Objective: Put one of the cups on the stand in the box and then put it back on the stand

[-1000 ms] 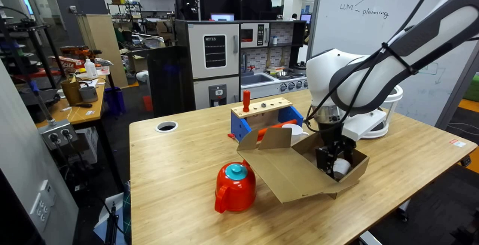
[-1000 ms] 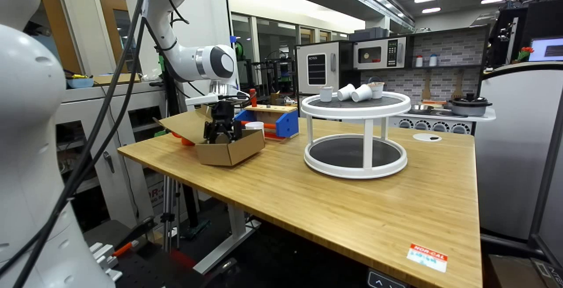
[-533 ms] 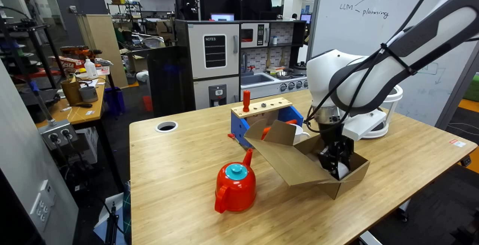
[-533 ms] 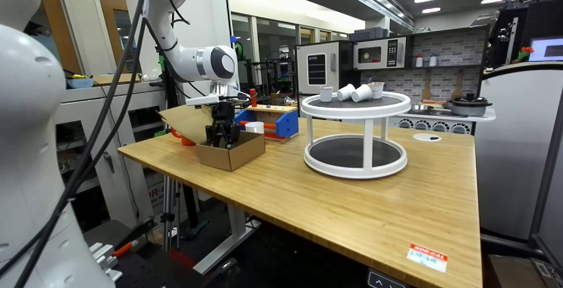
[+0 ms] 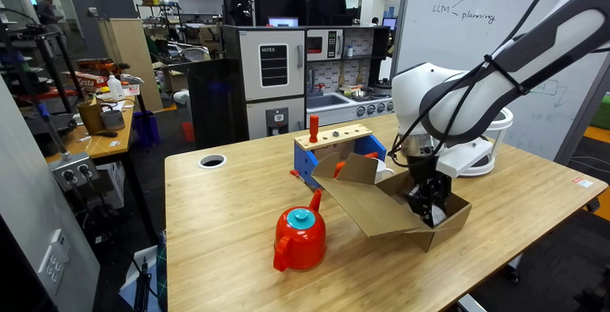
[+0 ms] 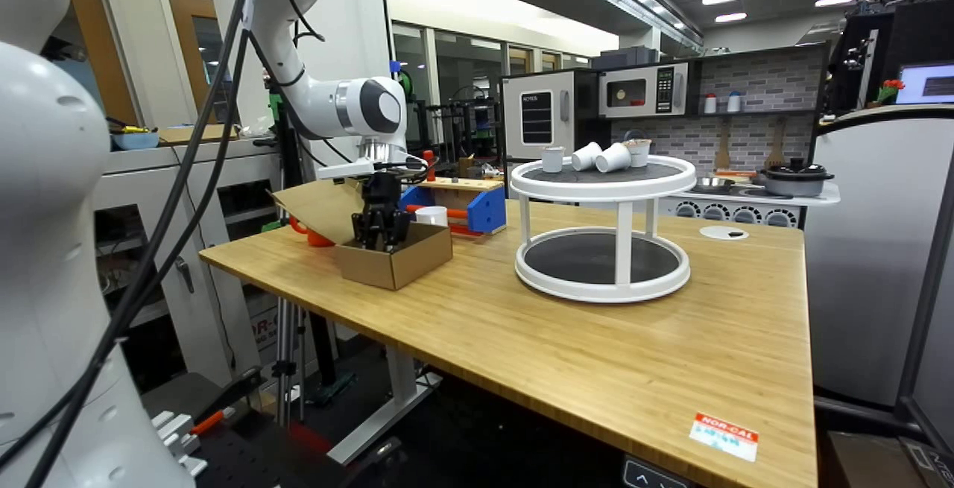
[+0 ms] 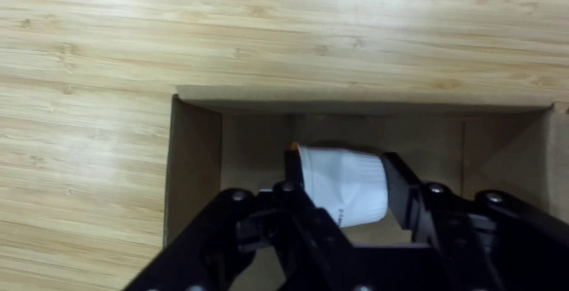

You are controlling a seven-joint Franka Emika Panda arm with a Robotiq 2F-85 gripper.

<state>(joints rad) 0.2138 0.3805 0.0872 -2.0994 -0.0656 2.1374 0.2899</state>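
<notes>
A white paper cup (image 7: 346, 184) lies on its side inside the cardboard box (image 7: 195, 162), with a crease in its wall. My gripper (image 7: 343, 171) reaches down into the box and is shut on this cup, one finger at the rim end and one at the base. In an exterior view the cup (image 5: 437, 215) shows only partly behind the black fingers. The box (image 6: 395, 268) hides the fingertips and cup in an exterior view. The white two-tier stand (image 6: 607, 191) is apart from the box, with several white cups (image 6: 613, 159) on its upper dark disc, some upright, some lying.
A red teapot (image 5: 300, 238) with a turquoise lid stands by the spread box flap (image 5: 371, 207). Behind the box are a white mug (image 6: 432, 214) and a blue, red and wood toy workbench (image 6: 486, 208). The arm partly covers the stand (image 5: 500, 133) in an exterior view.
The fingers have come together onto the cup from a wide opening. The box has shifted and its large flap has risen off the teapot's spout. The arm has moved only slightly.
</notes>
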